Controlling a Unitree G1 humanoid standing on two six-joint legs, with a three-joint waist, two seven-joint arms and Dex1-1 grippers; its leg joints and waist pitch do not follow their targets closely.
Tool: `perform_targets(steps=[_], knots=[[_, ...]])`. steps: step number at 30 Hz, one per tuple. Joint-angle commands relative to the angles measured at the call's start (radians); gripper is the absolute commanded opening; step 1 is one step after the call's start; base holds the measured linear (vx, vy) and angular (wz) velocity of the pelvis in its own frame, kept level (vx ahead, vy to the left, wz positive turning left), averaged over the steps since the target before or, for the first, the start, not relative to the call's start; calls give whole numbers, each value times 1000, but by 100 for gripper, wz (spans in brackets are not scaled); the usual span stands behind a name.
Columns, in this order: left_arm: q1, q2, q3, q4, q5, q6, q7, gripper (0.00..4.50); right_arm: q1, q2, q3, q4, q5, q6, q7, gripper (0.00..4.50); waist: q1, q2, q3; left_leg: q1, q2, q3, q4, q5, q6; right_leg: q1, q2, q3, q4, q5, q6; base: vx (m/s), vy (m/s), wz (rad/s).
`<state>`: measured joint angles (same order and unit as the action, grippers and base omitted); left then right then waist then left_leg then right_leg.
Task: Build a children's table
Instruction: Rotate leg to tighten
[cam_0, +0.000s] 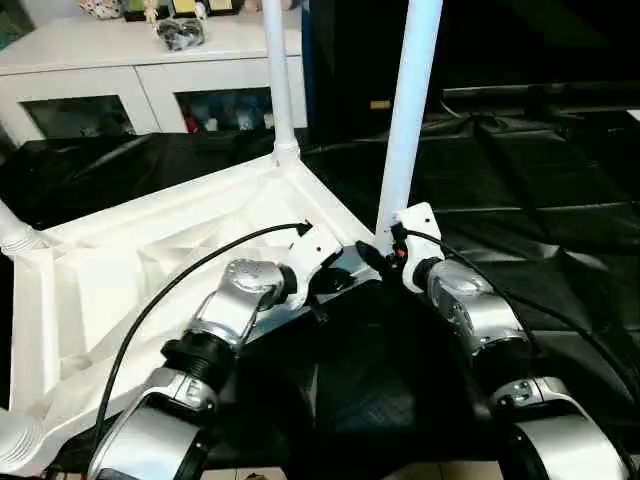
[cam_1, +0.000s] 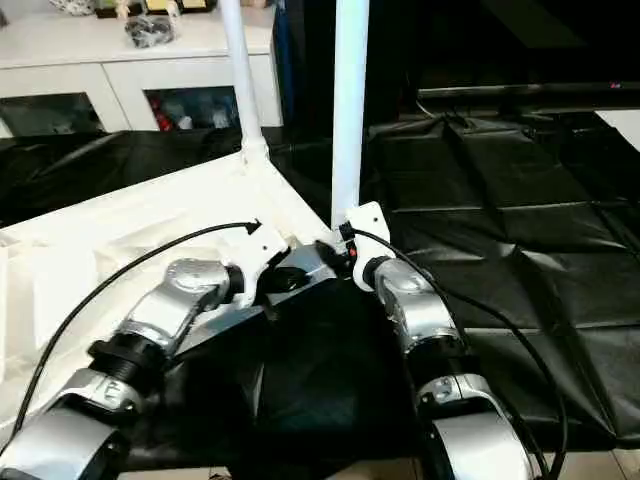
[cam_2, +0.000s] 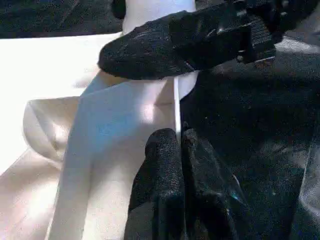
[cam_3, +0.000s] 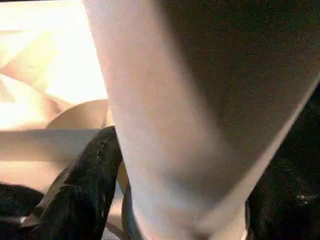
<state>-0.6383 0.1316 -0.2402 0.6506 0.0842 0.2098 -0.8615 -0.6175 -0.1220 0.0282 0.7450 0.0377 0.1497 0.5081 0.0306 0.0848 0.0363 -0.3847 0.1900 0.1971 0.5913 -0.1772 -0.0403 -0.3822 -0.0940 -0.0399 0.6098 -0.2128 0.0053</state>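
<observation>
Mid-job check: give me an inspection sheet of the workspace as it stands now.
Surface: black sheeting, creased, spread under the work.
Job's things: tabletop lies underside up; far leg stands upright in its corner socket; near leg stands upright at the near corner; more leg ends show at the far-left corners.
Clutter: nothing seen on the sheeting.
Grippers: left gripper shut on the tabletop's thin edge; right gripper astride the near leg's base, a finger either side.
Cables: black cables run along both forearms.
Surroundings: white cabinet with glass doors behind, small items on top.
</observation>
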Motion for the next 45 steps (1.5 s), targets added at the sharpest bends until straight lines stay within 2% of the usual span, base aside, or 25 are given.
perform_targets(steps=[1,2,3,4,5,6,7,8,9,11,13,14,16,22,27,29,34,36,38,39,42,44,45], knots=[[8,-12,-82,-67,-32,-59,-137,0,33,14,81,-11,16,23,133,381,3,-4,-56,15,34,-25,-80,-286,20,32,-47,23,-78,-117,-234,0,0,0],[12,-4,-85,-72,-35,-59,-151,0,35,5,86,-19,17,21,149,389,4,-5,-58,13,34,-26,-78,-266,27,36,-46,22,-75,-83,-239,0,0,0],[14,1,-87,-75,-36,-59,-158,0,36,0,89,-24,18,20,158,389,7,-4,-61,13,35,-23,-73,-219,46,37,-46,21,-67,-7,-255,53,-7,-1],[22,18,-92,-86,-44,-65,-192,0,44,-28,101,-45,15,20,193,412,8,-3,-62,13,34,-20,-69,-188,62,37,-45,19,-62,47,-270,53,-7,-1],[27,37,-95,-95,-52,-78,-230,0,53,-61,112,-68,14,5,241,420,11,-1,-65,13,33,-19,-63,-163,77,39,-45,18,-57,86,-282,0,0,0],[27,37,-95,-95,-52,-78,-230,0,53,-61,112,-68,14,5,241,420,14,-4,-65,12,33,-17,-60,-148,90,41,-45,17,-56,105,-286,0,0,0],[33,61,-99,-109,-59,-77,-274,0,71,-105,122,-106,21,-4,312,390,14,-3,-63,12,33,-16,-61,-152,94,39,-45,17,-57,98,-290,0,0,0],[36,75,-99,-116,-63,-79,-299,0,84,-133,128,-131,25,-12,360,390,19,-5,-62,14,33,-17,-62,-165,96,42,-45,15,-61,79,-289,0,0,0],[38,89,-99,-121,-68,-82,-328,0,99,-167,134,-161,32,-20,423,386,25,-1,-61,16,37,-15,-62,-178,98,40,-47,17,-62,50,-288,0,0,0],[40,101,-100,-127,-73,-87,-355,0,113,-195,138,-185,36,-25,474,386,33,-2,-59,20,41,-15,-64,-200,91,35,-46,19,-65,2,-285,0,0,0],[47,123,-104,-142,-88,-90,-401,0,130,-229,139,-222,52,-25,541,351,34,-3,-52,18,42,-17,-74,-244,66,35,-46,19,-70,-82,-274,0,0,0],[49,129,-106,-147,-94,-91,-416,0,133,-236,136,-231,59,-26,556,343,34,-2,-52,23,43,-16,-75,-266,53,31,-47,22,-73,-115,-268,0,0,0],[54,141,-106,-158,-104,-90,-442,0,138,-249,135,-252,77,-15,590,326,36,-2,-52,23,44,-17,-77,-276,45,31,-47,24,-74,-127,-265,0,0,0],[61,168,-106,-170,-122,-86,-494,0,151,-278,149,-302,119,18,673,276,37,-1,-56,19,42,-16,-72,-221,60,33,-47,23,-67,-62,-275,0,0,0],[65,173,-108,-173,-127,-83,-504,0,161,-279,161,-325,124,42,710,267,42,-3,-60,16,40,-15,-64,-166,84,34,-47,21,-60,-2,-282,0,0,0],[67,175,-110,-175,-128,-83,-498,0,166,-279,168,-332,130,54,716,266,46,-3,-59,16,41,-15,-65,-168,87,32,-47,20,-61,-14,-281,0,0,0],[63,162,-103,-157,-115,-78,-457,0,177,-271,176,-336,134,62,709,264,50,-3,-57,18,42,-16,-68,-194,68,31,-47,22,-65,-62,-272,0,0,0],[44,127,-82,-118,-92,-70,-364,0,189,-242,169,-327,124,63,655,264,51,-1,-56,20,43,-15,-69,-206,58,28,-46,24,-66,-73,-268,0,0,0],[32,106,-71,-99,-85,-69,-314,0,184,-215,157,-297,102,60,585,264,53,-5,-55,23,42,-15,-70,-218,48,29,-48,24,-70,-92,-265,0,0,0],[12,73,-61,-73,-77,-53,-244,0,166,-168,135,-228,66,50,447,264,51,-3,-51,21,40,-15,-73,-230,40,27,-47,24,-73,-121,-258,0,0,0],[-10,37,-56,-45,-61,-42,-165,0,148,-122,112,-160,39,50,304,263,35,-7,-44,27,35,-21,-83,-310,-13,25,-52,25,-88,-285,-219,0,0,0],[-26,8,-49,-25,-53,-30,-109,0,135,-89,95,-123,35,58,224,263,29,-6,-44,28,35,-23,-83,-324,-16,24,-53,27,-92,-315,-203,0,0,0],[-40,-20,-42,-6,-45,-17,-53,0,121,-56,79,-92,31,71,142,263,21,-1,-41,27,35,-22,-85,-335,-17,20,-50,28,-95,-322,-200,0,0,0]])
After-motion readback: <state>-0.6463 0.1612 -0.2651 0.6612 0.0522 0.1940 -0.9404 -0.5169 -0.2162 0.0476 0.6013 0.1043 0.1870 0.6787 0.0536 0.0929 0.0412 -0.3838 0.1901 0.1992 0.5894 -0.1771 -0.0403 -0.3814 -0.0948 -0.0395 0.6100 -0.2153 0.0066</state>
